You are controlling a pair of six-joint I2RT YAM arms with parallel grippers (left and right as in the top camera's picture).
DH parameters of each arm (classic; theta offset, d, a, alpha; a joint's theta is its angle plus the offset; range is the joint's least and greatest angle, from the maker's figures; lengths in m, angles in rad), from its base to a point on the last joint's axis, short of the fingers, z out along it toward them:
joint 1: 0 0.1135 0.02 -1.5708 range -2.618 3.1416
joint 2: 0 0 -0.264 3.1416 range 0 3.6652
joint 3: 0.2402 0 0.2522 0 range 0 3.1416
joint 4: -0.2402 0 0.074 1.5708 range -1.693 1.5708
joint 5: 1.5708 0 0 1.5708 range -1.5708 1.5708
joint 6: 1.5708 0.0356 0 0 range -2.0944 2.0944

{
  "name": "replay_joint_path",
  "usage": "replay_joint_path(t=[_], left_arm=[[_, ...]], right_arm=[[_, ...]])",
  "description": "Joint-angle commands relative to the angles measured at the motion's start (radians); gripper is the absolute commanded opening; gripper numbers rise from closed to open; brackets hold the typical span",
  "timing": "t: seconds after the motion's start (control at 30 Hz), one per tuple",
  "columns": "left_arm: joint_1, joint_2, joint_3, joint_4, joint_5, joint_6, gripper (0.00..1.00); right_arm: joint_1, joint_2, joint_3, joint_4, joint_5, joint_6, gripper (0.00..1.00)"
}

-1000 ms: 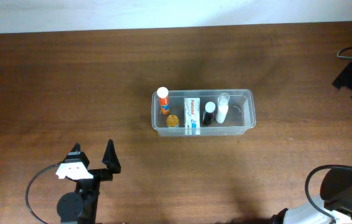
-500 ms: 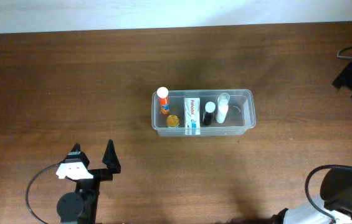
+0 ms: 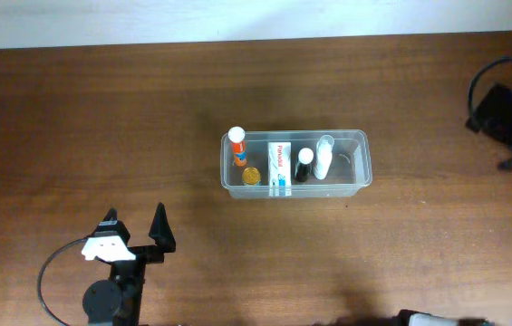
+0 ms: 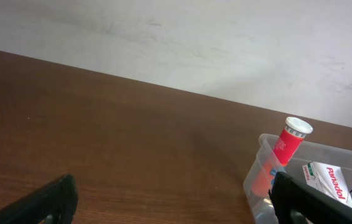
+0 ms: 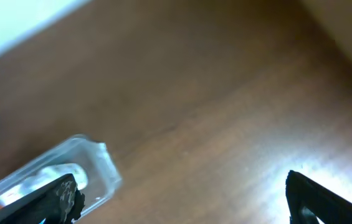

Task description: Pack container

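The clear plastic container (image 3: 359, 139) stands at the table's middle. It holds an orange bottle with a white cap (image 3: 236, 145), a small amber jar (image 3: 252, 176), a Panadol box (image 3: 279, 167), a black bottle (image 3: 304, 165) and a white bottle (image 3: 323, 158). My left gripper (image 3: 135, 226) is open and empty near the front left, well apart from the container (image 4: 258, 184), which lies to its right. My right gripper (image 5: 182, 199) is open and empty, with the container's end (image 5: 98, 163) at its left. My right arm (image 3: 507, 118) is at the table's far right edge.
A pale wall (image 4: 225, 43) runs behind the table's back edge. A black cable (image 3: 52, 272) loops beside the left arm at the front left. The table top (image 3: 101, 118) is dark brown wood.
My right arm has swung: its part at the front right corner has left the overhead view and it now sits at the right edge. The left arm and the container have not moved.
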State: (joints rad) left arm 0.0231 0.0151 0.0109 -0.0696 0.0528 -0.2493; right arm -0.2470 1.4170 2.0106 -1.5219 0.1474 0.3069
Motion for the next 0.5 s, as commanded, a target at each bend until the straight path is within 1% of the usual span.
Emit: replay_joint_path(t=[0.0,0.27,0.37,0.47], left_arm=[[0.006,-0.009,-0.002,-0.006,0.007,0.019,0.99],[0.006,-0.009,-0.002,-0.006,0.007,0.019,0.99],[0.006,-0.009,-0.002,-0.006,0.007,0.019,0.99],[0.006,-0.009,-0.002,-0.006,0.007,0.019,0.99]], right_arm=[[0.034,-0.094,0.003,-0.001,0.002,0.002,0.98],[0.038,-0.292,-0.053,-0.001,0.023,-0.003,0.98],[0.038,-0.367,-0.118,0.005,0.047,-0.002,0.98],[0.038,-0.452,-0.224,0.068,-0.005,-0.002,0.98]])
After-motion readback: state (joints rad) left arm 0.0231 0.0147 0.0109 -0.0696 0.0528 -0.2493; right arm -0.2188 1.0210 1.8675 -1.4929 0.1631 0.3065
